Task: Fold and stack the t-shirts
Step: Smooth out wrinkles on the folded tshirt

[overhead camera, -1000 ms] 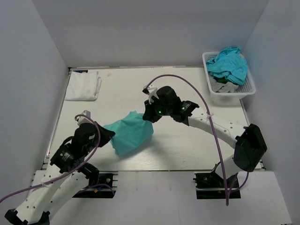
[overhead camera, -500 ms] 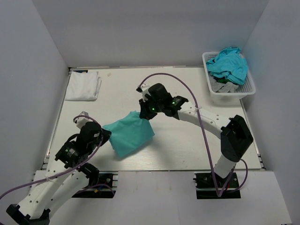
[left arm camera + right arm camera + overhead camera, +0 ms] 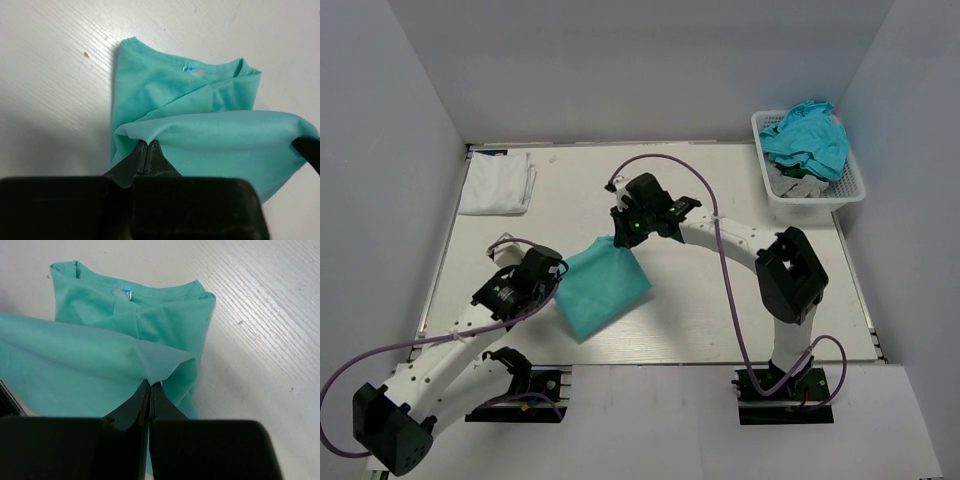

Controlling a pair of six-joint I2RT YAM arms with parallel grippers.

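Clenched tight on the mint shirt (image 3: 605, 290) with the left fingers (image 3: 145, 150), black tips closed flat on a thin lifted edge. Gripped likewise by the right fingers (image 3: 150, 386), tips shut on the opposite corner of the same raised layer. Between the two sets of fingers, soft matte jersey pulled into a smooth sheet, sagging slightly in the middle. Beyond and below the fingertips, folded lower layers flat on the pale, wood-grained worktop (image 3: 720, 310), with a stitched neckband (image 3: 140, 289) curved along the far edge. Inside that neckband, a small white-and-blue tag (image 3: 125, 293), print too small to read. Well apart from the left fingers, toward the far left corner, a white shirt (image 3: 497, 182) folded into a neat soft rectangle. Well apart from the right fingers, at the far right, a white plastic lattice basket (image 3: 820, 202) holding a crumpled turquoise shirt (image 3: 808, 135) heaped over a grey shirt (image 3: 795, 183).
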